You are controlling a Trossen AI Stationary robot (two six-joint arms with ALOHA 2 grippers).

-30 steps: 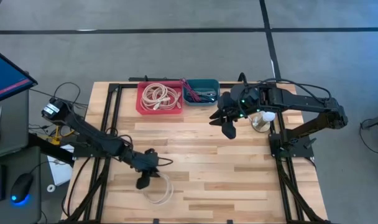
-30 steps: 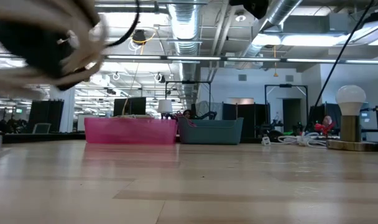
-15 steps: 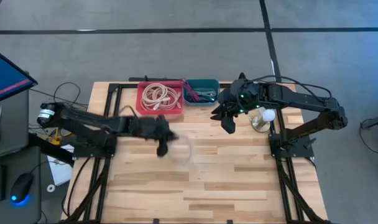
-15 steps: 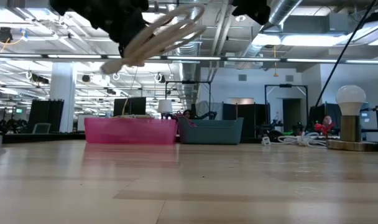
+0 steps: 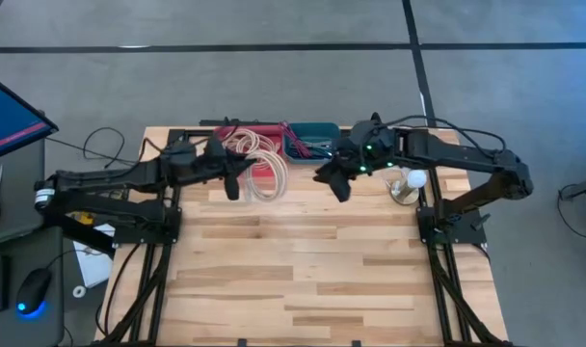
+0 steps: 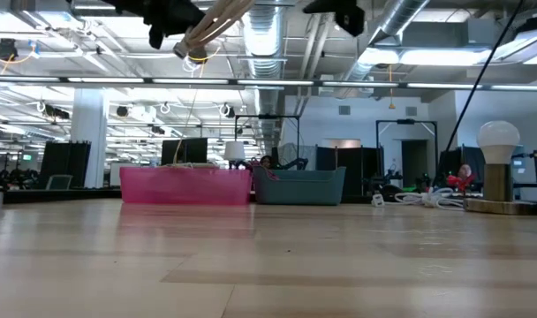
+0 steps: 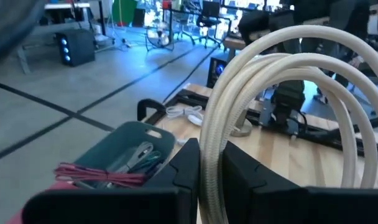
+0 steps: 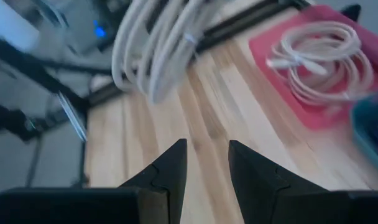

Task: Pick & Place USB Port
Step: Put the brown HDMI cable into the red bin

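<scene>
1. Nearest to you, the wooden table (image 5: 303, 270) is bare planks across its front half; both arms work toward the back edge.
2. Your left gripper (image 5: 237, 173) is raised above the table at the front edge of the red bin (image 5: 237, 145). Its fingers (image 7: 188, 167) are clenched on a coiled cream USB cable (image 5: 267, 172), which hangs in loops from the grip, clear of the wood.
3. In the low view the same coil (image 6: 211, 25) shows high up, well above the pink-red bin (image 6: 185, 185).
4. Your right gripper (image 5: 333, 179) hovers beside it, in front of the teal bin (image 5: 310, 141). Its fingers (image 8: 167, 167) stand apart with a gap between them and hold nothing.
5. Farther back, the red bin holds another cream cable coil (image 8: 319, 62) lying flat inside it.
6. Touching its right side, the teal bin holds a jumble of dark and red cables (image 7: 102, 174).
7. At the far right, a white bulb lamp (image 5: 409, 183) stands on a round wooden base.
</scene>
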